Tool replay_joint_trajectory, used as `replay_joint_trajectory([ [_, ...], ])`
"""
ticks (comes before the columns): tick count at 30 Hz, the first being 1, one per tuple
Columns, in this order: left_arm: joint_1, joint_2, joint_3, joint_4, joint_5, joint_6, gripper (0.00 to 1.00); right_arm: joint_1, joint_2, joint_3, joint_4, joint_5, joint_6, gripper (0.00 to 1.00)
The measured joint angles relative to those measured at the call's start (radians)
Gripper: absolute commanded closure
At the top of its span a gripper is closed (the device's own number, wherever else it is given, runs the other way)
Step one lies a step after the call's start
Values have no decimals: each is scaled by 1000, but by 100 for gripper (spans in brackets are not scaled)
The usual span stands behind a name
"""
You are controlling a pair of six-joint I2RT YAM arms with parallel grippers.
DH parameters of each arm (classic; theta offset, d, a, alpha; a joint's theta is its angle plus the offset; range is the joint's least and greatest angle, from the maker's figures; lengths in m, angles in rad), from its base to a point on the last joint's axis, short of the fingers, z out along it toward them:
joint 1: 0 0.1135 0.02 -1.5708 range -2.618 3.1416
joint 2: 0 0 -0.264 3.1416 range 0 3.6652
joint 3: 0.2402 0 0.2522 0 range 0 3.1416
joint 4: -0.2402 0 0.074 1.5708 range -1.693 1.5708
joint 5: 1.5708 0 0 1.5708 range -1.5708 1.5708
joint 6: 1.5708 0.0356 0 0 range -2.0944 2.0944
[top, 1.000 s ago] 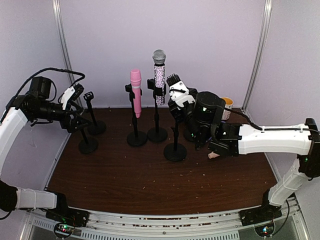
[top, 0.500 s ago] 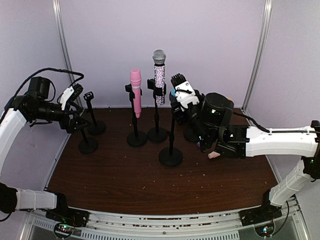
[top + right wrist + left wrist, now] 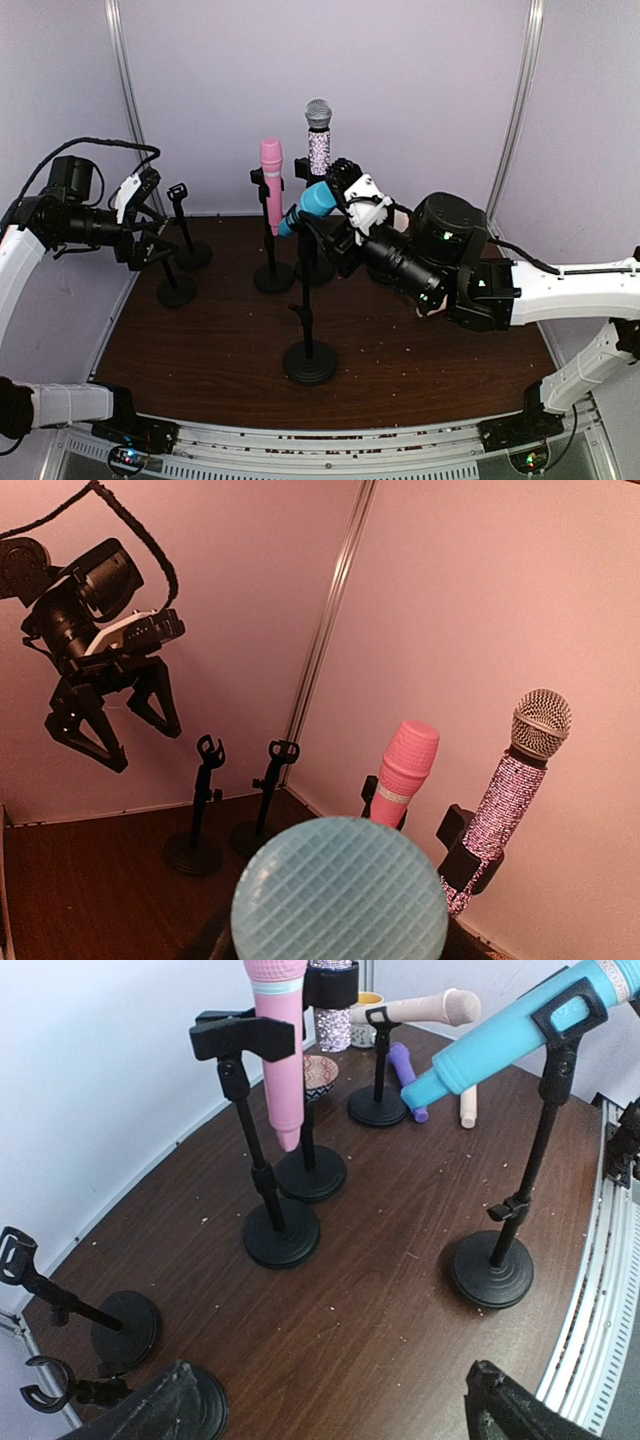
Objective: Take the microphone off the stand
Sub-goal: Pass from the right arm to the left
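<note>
My right end effector (image 3: 345,190) is clenched around the mesh head of the light blue plastic microphone (image 3: 308,208). The microphone leans tilted, its body caught in the clip of the black round-based metal stand (image 3: 309,360). That stand is on the dark brown wooden counter (image 3: 420,370), nearer my bases than the upright pink microphone (image 3: 271,185). My left end effector (image 3: 148,220) hangs released, jaws wide, over the counter's left side.
</note>
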Motion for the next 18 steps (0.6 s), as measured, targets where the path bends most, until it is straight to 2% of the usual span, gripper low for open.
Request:
replay_joint_trajectory([
  [8, 0, -8, -15, -11, 46, 13, 6, 0, 94, 35, 39, -103, -5, 97],
  [18, 0, -5, -3, -19, 61, 38, 6, -10, 309, 220, 143, -169, -55, 100],
])
